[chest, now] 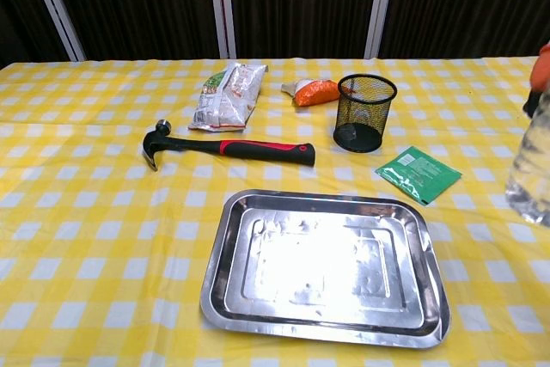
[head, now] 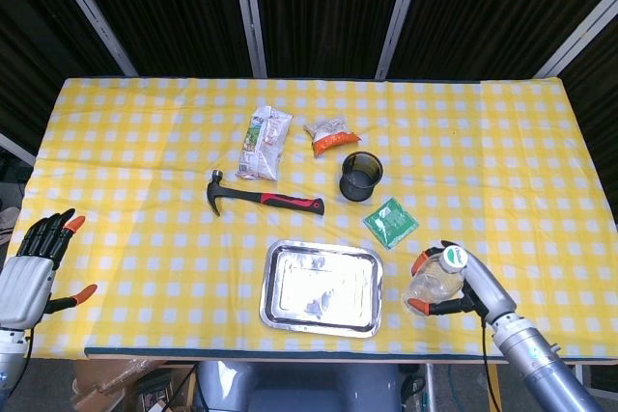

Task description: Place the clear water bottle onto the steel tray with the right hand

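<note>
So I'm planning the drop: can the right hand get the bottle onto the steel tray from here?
Probably yes: the right hand holds the bottle just beside the steel tray, nothing between.

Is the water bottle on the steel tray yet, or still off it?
Off it. The right hand grips the clear water bottle just right of the steel tray, whose surface holds nothing.

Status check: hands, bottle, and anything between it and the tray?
Right hand grips bottle, just right of tray. Left hand open, at table's far left. Tray bare, path clear.
</note>
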`<state>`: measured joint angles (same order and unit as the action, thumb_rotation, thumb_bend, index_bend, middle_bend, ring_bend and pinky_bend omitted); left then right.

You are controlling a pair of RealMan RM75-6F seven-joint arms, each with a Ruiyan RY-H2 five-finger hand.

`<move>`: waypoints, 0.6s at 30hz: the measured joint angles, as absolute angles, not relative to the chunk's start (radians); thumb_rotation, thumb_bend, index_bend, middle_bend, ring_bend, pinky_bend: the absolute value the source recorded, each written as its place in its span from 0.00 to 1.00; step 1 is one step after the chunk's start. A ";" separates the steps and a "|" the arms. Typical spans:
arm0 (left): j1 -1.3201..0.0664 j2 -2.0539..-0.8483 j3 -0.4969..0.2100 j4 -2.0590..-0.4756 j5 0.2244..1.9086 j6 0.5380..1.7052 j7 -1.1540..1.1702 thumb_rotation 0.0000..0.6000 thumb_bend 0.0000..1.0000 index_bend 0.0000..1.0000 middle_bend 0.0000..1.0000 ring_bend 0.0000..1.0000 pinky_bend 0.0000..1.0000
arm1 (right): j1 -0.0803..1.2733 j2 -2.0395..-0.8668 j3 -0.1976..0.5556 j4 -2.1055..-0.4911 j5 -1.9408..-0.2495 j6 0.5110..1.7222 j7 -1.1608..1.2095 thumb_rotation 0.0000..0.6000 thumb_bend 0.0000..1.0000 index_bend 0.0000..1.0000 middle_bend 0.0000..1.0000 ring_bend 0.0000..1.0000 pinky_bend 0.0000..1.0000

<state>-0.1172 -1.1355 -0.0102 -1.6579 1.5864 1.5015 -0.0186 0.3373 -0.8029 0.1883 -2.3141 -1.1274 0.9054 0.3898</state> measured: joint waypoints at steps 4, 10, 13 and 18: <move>-0.118 -1.138 -0.010 -1.658 1.587 1.499 -0.013 1.00 0.16 0.06 0.00 0.00 0.00 | 0.323 -0.931 0.151 -2.253 -1.174 0.930 0.383 1.00 0.50 0.68 0.57 0.26 0.00; -0.120 -1.141 -0.005 -1.662 1.592 1.492 -0.001 1.00 0.15 0.06 0.00 0.00 0.00 | 0.317 -1.044 0.125 -2.224 -1.289 0.977 0.329 1.00 0.50 0.68 0.57 0.26 0.00; -0.121 -1.145 -0.003 -1.662 1.596 1.490 0.008 1.00 0.15 0.06 0.00 0.00 0.00 | 0.330 -1.108 0.120 -2.212 -1.290 0.980 0.295 1.00 0.50 0.68 0.57 0.26 0.00; -0.125 -1.146 -0.002 -1.661 1.594 1.482 0.006 1.00 0.15 0.06 0.00 0.00 0.00 | 0.362 -1.221 0.122 -2.175 -1.270 0.978 0.253 1.00 0.50 0.68 0.57 0.26 0.00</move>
<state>-0.1250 -1.1462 -0.0025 -1.6606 1.5935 1.4815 0.0062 0.3617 -1.2212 0.1221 -2.1746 -1.2700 0.9776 0.2525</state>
